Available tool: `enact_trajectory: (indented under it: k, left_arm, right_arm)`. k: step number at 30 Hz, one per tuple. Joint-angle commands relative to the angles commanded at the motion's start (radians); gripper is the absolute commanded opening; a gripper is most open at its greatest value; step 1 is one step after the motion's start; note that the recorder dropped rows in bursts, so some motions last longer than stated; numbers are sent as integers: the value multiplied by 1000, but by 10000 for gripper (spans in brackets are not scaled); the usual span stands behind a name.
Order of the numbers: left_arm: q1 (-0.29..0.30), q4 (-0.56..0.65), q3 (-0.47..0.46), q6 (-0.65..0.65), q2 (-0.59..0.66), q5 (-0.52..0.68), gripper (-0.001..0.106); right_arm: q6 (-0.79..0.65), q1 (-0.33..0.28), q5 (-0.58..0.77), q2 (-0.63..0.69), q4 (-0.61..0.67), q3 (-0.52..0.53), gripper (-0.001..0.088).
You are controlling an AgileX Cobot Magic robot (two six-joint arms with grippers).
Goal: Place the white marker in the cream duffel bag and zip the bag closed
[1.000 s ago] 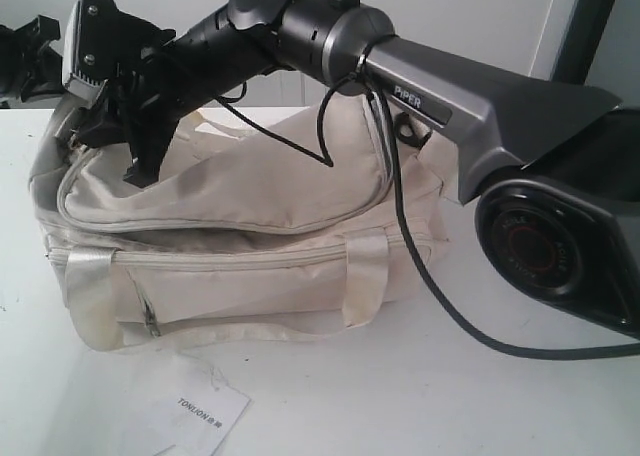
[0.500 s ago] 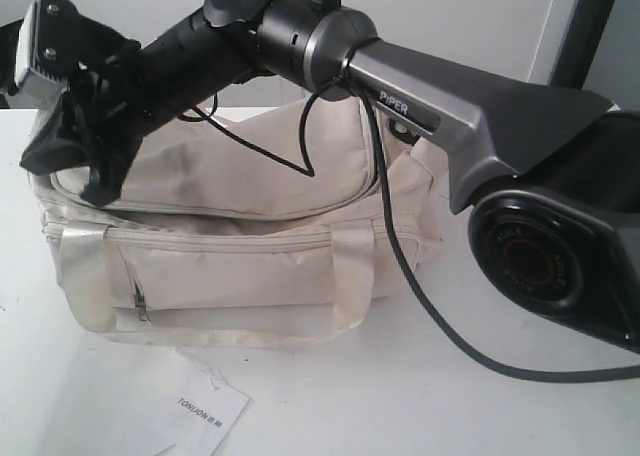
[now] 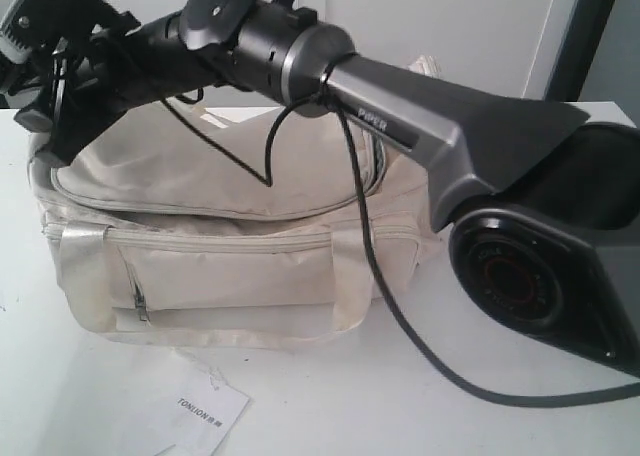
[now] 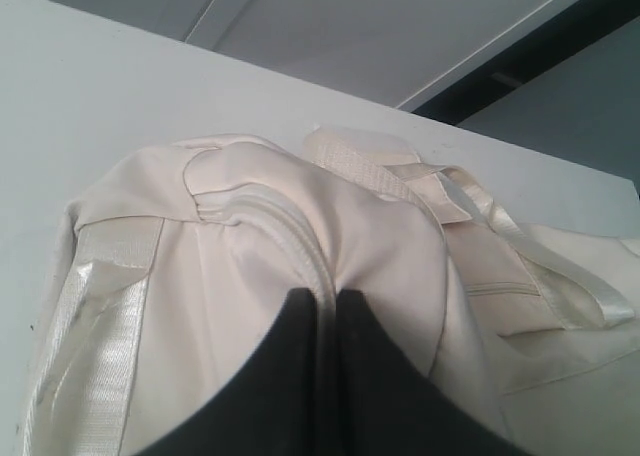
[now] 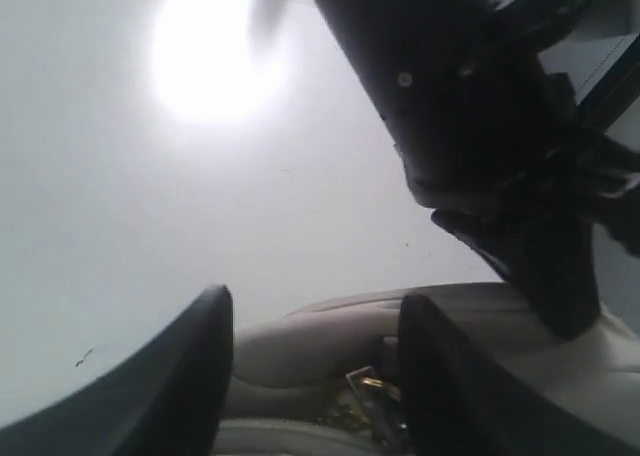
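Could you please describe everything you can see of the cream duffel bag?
The cream duffel bag is soft, slightly grubby fabric with satin webbing handles, a front zip pocket and a curved top flap lying down, apparently zipped. It sits upright on the white table, beside a paper tag. The left hand pinches its end seam.

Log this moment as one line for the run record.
cream duffel bag: flap down, looks zipped | white marker: not visible | left hand: shut on bag's end seam | right hand: open over bag end
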Motion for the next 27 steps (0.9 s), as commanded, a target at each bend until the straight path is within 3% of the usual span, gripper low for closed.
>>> enact_trajectory:
  k: [4,8,11,13,14,17,22,27]
  left_arm:
    - [0,4,0,0,0,2,5]
    - [0,4,0,0,0,2,5]
    - [0,4,0,0,0,0,5]
    - [0,4,0,0,0,0,5]
    - [0,4,0,0,0,0,5]
    - [0,4,0,0,0,0,5]
    - [0,4,0,0,0,0,5]
    - [0,4,0,0,0,-1,5]
  right_arm:
    - [215,19,-57,20,-8,0,410]
    - [515,26,-55,13,-112,2,390]
    - [910,26,-53,7,-369,2,390]
    - [1102,26,-47,6,-533,2,390]
    - [1262,31,-13,6,-712,2,390]
    - [1345,33,-22,12,-806,2,392]
    - [1345,33,-111,18,-722,2,393]
    - [1435,33,-151,54,-706,2,373]
